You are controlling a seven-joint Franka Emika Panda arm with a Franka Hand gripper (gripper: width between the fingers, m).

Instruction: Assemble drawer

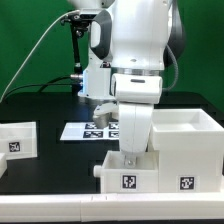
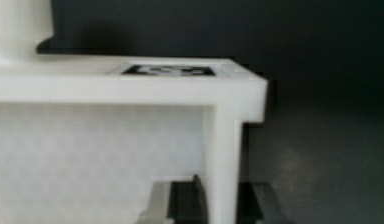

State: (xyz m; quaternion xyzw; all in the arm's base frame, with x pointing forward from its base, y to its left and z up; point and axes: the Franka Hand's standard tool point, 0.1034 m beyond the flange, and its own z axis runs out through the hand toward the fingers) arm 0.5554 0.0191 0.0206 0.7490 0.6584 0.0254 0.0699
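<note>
Low white drawer (image 1: pixel 122 172), tag forward

arm (image 1: pixel 135 45): white shell | joints (image 1: pixel 176 40): black | fingers (image 2: pixel 256 203): dark

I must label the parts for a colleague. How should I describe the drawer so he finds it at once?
Find the tall white cube on the exterior view's right. The drawer sits just beside it, below the arm. Unlike the cube, it is low and narrower.
</note>
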